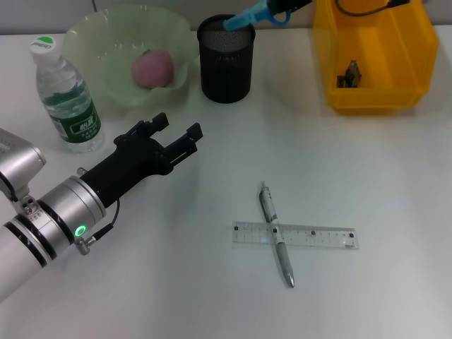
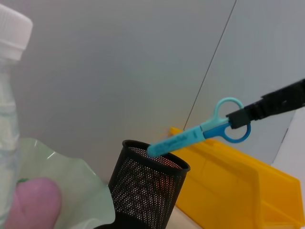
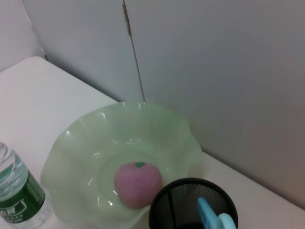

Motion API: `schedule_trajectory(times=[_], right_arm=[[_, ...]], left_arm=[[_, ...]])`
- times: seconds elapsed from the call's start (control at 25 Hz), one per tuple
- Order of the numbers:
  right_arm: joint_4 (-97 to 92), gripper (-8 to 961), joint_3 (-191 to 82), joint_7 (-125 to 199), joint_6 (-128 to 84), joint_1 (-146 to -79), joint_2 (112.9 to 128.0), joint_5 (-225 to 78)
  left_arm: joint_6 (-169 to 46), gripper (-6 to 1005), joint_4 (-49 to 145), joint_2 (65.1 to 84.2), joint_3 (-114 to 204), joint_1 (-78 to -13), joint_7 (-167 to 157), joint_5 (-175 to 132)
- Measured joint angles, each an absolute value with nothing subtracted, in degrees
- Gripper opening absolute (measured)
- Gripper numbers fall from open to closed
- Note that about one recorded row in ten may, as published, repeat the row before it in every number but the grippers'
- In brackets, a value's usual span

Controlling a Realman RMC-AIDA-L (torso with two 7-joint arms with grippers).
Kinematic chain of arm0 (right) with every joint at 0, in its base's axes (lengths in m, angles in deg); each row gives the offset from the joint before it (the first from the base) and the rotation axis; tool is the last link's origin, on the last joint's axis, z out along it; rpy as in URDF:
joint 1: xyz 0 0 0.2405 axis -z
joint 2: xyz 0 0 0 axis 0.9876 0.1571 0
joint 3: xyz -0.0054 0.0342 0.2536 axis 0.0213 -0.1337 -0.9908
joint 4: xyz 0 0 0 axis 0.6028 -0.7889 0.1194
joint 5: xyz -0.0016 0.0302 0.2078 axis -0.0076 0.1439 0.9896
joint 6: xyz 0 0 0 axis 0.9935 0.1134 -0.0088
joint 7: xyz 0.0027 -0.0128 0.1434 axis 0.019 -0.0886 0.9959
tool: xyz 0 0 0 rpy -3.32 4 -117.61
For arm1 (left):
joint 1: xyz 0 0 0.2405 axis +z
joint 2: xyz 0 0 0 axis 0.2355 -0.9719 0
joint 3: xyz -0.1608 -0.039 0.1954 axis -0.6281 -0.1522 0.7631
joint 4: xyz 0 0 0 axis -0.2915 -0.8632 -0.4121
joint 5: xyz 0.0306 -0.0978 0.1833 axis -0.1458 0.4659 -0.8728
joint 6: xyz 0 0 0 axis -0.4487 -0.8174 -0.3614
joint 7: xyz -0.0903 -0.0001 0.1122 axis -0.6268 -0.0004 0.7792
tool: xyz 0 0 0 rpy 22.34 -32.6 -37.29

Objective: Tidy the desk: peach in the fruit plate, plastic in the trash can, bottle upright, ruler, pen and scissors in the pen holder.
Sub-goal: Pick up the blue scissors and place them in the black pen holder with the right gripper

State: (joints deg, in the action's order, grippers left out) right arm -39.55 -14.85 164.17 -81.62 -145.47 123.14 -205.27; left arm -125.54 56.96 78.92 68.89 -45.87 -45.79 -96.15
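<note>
While the right gripper (image 2: 238, 118) holds a pair of blue scissors (image 1: 248, 17) by the handle loops, clamped shut on them, the closed blade end points down and slants over the rim of the black mesh pen holder (image 1: 225, 59) at the back of the white desk (image 1: 367, 169). The tip appears to sit just at or inside the mouth of the cup. To finish this step well, the arm should tilt the scissors closer to vertical, centre the tip over the opening, lower until most of the blade is inside, and only then let go, so the light holder does not tip. The left gripper (image 1: 173, 138) hovers low over the desk with its fingers spread wide and empty, near the upright water bottle (image 1: 65, 95). The peach (image 1: 152, 68) already lies in the green fruit plate (image 1: 99, 42). A yellow bin (image 1: 374, 56) stands at the back right with something small and dark inside. A pen (image 1: 276, 234) lies crossed over a clear ruler (image 1: 295, 235) near the front, waiting.
</note>
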Motion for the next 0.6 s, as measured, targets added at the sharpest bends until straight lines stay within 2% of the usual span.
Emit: schedule_trajectory(times=[0.6], right_arm=[[-33.44,120,-11.92,164.03,-74.83,-147.01,123.59,-205.97]], left_arm=[[-125.72,800,57.11,78.91,68.89,-45.72,-45.96,-96.14]])
